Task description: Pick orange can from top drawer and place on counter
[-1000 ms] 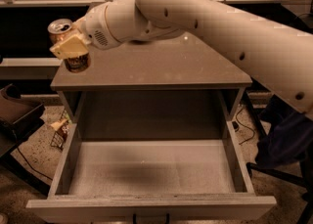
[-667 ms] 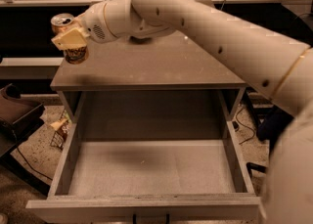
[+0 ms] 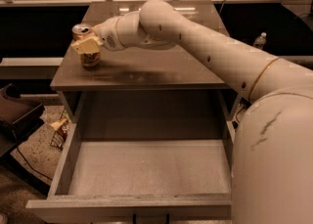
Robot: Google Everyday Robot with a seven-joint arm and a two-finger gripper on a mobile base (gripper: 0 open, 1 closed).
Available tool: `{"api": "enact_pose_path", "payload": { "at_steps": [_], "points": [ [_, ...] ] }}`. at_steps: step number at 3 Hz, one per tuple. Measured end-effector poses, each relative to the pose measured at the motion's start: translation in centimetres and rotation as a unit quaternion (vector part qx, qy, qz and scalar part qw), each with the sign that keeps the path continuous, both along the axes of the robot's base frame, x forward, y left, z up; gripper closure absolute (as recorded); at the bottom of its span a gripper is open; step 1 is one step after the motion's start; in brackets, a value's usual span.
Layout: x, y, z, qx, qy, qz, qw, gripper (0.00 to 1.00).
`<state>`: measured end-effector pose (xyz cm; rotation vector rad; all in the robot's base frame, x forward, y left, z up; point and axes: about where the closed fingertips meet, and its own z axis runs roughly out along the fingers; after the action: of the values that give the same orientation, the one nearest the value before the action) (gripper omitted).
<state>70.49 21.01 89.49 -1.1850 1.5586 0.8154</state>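
We judge the task nearly done. The top drawer [image 3: 146, 169] below the counter [image 3: 161, 71] stands pulled out with nothing in it. The orange can [image 3: 91, 59] is upright near the counter's left edge, at or just above its surface; we cannot tell which. What remains is to let go and draw back. Our arm stretches low across the counter, with the gripper [image 3: 86, 46] side-on and its fingers [image 3: 83, 47] clasped around the can's middle.

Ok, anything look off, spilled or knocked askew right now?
Nothing stands out. The orange can stands upright near the left edge of the counter, the hand closed around it, nothing spilled. The top drawer hangs open. A small wire basket lies on the floor beside it.
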Motion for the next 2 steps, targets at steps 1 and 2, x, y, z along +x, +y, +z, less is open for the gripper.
{"api": "enact_pose_path", "payload": {
  "at_steps": [1,2],
  "points": [
    [-0.18,0.44,-0.18,0.000,0.002,0.004,1.0000,0.74],
    [-0.27,0.68,-0.26,0.000,0.003,0.006,1.0000,0.51]
  ]
}}
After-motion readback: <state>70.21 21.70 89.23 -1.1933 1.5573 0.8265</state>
